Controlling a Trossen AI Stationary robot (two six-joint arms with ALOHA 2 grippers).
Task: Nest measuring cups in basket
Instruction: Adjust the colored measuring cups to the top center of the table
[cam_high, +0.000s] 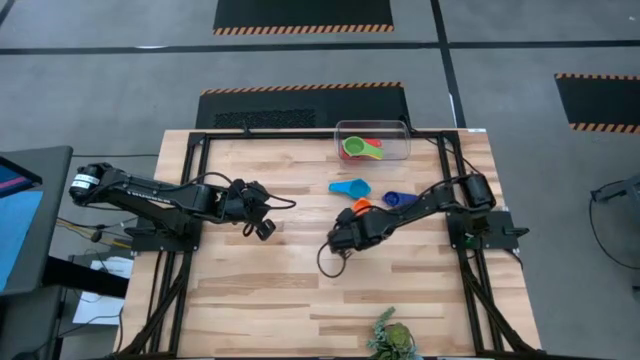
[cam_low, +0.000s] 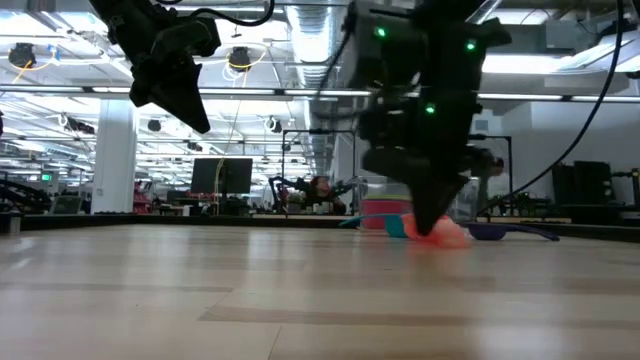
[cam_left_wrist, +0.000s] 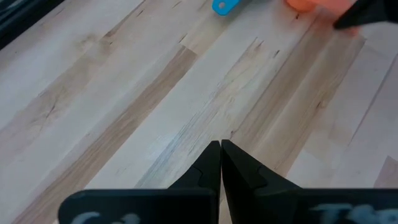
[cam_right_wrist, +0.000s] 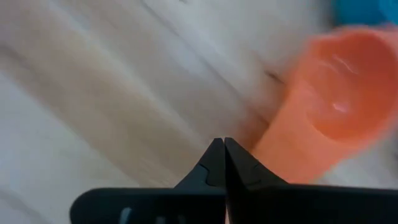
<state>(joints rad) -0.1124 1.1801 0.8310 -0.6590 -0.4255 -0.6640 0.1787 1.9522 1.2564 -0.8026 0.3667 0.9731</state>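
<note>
My right gripper, fingers closed on the orange cup's handle, holds it low over the table. My left gripper, pressed together, hangs over the bare table.

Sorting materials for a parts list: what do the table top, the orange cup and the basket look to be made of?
Table top: pale wood planks, with grain and board seams showing, matte finish.
Orange cup: likely plastic, with a smooth uniform colour and a soft glossy highlight in the bowl.
Basket: looks like clear plastic, since the cups inside show through its walls.
</note>
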